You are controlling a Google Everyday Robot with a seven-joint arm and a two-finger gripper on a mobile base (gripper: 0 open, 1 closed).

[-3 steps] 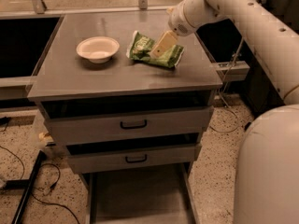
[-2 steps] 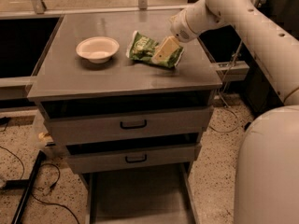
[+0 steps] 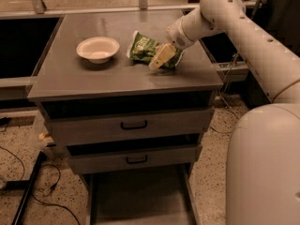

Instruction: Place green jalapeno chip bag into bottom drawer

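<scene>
The green jalapeno chip bag point(image 3: 142, 47) lies crinkled on the grey cabinet top point(image 3: 84, 78), right of centre. My gripper point(image 3: 160, 58) comes in from the upper right on the white arm and sits low over the bag's right end, covering that part of it. The bag rests on the top. The bottom drawer point(image 3: 140, 196) is pulled out at the foot of the cabinet, its flat grey floor showing with nothing on it.
A white round bowl point(image 3: 97, 49) stands on the cabinet top left of the bag. The two upper drawers with black handles point(image 3: 133, 124) are shut. My white base point(image 3: 262, 168) fills the lower right. Cables lie on the floor at the left point(image 3: 28, 182).
My gripper has come down onto the bag's right end. The bag and bowl have not moved.
</scene>
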